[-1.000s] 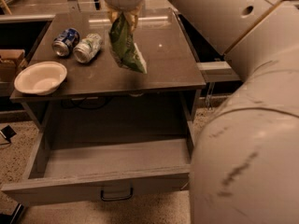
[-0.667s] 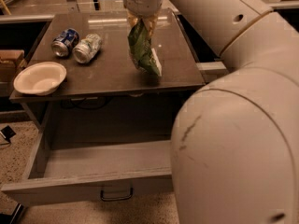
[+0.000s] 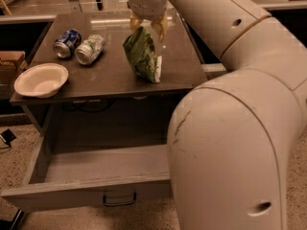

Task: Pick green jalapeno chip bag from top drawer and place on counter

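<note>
The green jalapeno chip bag (image 3: 143, 56) stands tilted on the counter (image 3: 110, 73), its lower end touching the surface near the front right. My gripper (image 3: 148, 27) is directly above the bag's top, with its fingers (image 3: 161, 27) spread apart and the bag's top edge just under the left one. The top drawer (image 3: 96, 176) is pulled out below the counter and nothing shows inside it. Its dark handle (image 3: 119, 200) is on the front panel.
A blue can (image 3: 66, 43) and a green-white soda can (image 3: 89, 49) lie on the counter's back left. A white bowl (image 3: 41, 79) sits at the left front corner. My large white arm (image 3: 240, 128) fills the right side and hides the drawer's right end.
The gripper has carried the bag rightward and down over the counter. The bag hung in the air before; its lower end now rests on the surface and the fingers have spread.
</note>
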`<state>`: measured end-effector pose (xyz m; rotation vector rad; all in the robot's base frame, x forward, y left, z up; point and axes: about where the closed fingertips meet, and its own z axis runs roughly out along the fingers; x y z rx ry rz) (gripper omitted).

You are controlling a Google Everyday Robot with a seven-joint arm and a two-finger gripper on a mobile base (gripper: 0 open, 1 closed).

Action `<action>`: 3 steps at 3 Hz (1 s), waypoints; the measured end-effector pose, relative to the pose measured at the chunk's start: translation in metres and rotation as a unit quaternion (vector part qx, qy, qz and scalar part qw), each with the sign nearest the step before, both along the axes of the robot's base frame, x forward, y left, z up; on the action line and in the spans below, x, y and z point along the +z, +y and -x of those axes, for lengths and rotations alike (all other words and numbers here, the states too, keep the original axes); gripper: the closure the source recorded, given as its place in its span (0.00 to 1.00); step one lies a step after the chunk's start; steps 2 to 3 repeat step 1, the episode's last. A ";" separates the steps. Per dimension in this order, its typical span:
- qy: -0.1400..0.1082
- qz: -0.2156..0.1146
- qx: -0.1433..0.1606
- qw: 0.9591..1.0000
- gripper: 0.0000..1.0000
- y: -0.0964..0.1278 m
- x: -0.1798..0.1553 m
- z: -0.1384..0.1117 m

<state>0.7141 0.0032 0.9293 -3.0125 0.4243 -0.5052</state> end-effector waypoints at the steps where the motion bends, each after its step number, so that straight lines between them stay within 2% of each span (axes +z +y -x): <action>1: -0.001 -0.001 0.000 1.000 0.00 0.000 0.000 -0.001; 3: -0.001 -0.001 0.000 1.000 0.00 0.000 0.000 -0.001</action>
